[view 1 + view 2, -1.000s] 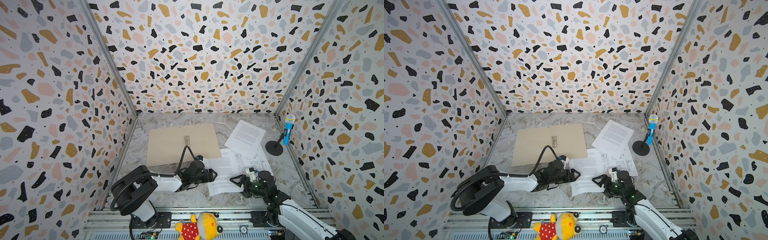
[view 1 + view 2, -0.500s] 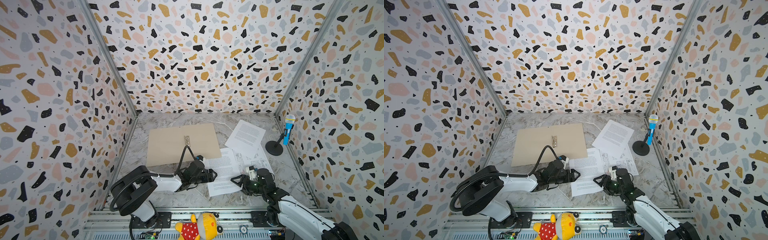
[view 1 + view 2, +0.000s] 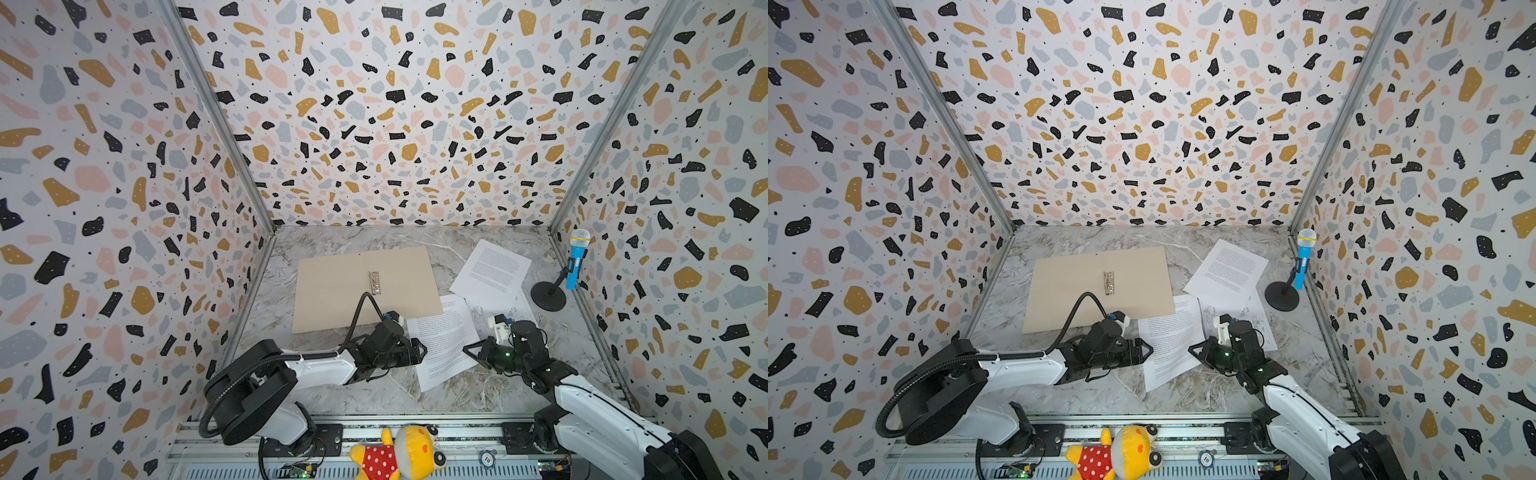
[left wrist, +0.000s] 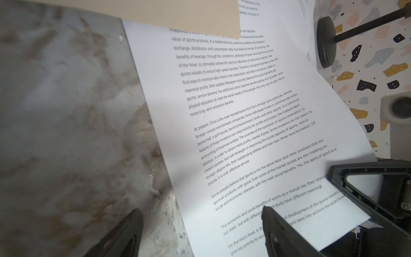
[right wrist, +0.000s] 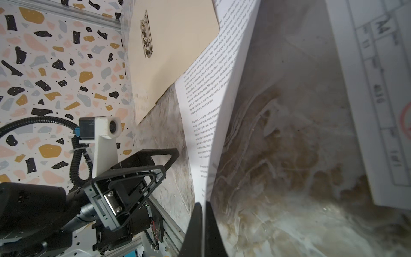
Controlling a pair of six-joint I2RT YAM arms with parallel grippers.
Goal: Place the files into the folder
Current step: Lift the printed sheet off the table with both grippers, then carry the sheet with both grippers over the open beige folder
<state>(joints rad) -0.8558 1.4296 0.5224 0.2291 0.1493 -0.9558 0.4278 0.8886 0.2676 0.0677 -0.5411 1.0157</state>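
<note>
The folder (image 3: 357, 286) lies open and flat on the marbled tabletop (image 3: 457, 399), its metal clip (image 3: 375, 282) along the middle fold. All three files are outside it, to its right in both top views.

The near text sheet (image 3: 442, 345) lies just off the folder's near right corner. In the left wrist view that beige corner overlaps the sheet's top edge. The far text sheet (image 3: 490, 268) lies beside the folder's right edge, apart from it and turned at an angle. The diagram sheet (image 3: 486, 309) lies further right of the folder than the near text sheet, with one end tucked under the far text sheet.

The right hand (image 3: 467, 350) is closed on the edge of the near text sheet that is farthest from the folder. In the right wrist view its fingertips (image 5: 201, 208) are pressed together with the paper between them. That edge is lifted off the tabletop and curls upward.

The left hand (image 3: 420, 351) sits in front of the folder's near right corner with its jaws wide apart, and it holds nothing. In the left wrist view one finger is over the printed sheet and one is over bare tabletop. Whether they touch cannot be told.

A toy microphone (image 3: 577, 257) on a black stand is well to the right of the folder. A plush toy (image 3: 399, 453) lies on the rail nearer the camera than the folder.
</note>
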